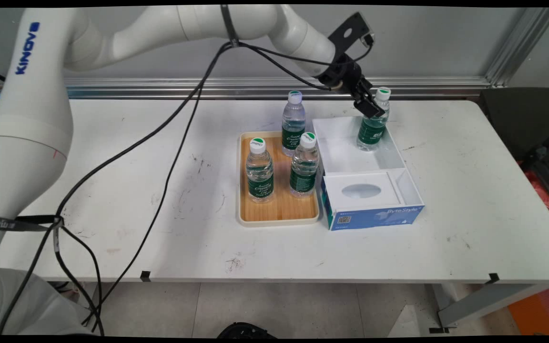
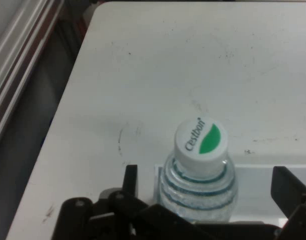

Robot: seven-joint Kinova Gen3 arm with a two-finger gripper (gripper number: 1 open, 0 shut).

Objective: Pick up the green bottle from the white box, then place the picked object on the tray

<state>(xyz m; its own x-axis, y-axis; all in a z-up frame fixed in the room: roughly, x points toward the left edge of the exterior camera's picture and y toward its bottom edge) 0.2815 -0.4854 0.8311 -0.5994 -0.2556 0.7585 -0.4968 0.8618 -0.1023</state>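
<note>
Main view: set above the near side of the table (image 1: 112, 228), looking down and across it to the wall (image 1: 422, 43) behind; the whole tabletop was taken in from well back.
Hand view: mounted on the hand, looking along the gripper (image 2: 203, 200) and steeply down, close over the capped bottle (image 2: 200, 170).
Shared: the bottle (image 1: 373, 125) in the open box (image 1: 370, 157), the gripper (image 1: 369, 105) beside it, and the table's far edge (image 2: 143, 60) were seen in both.
</note>
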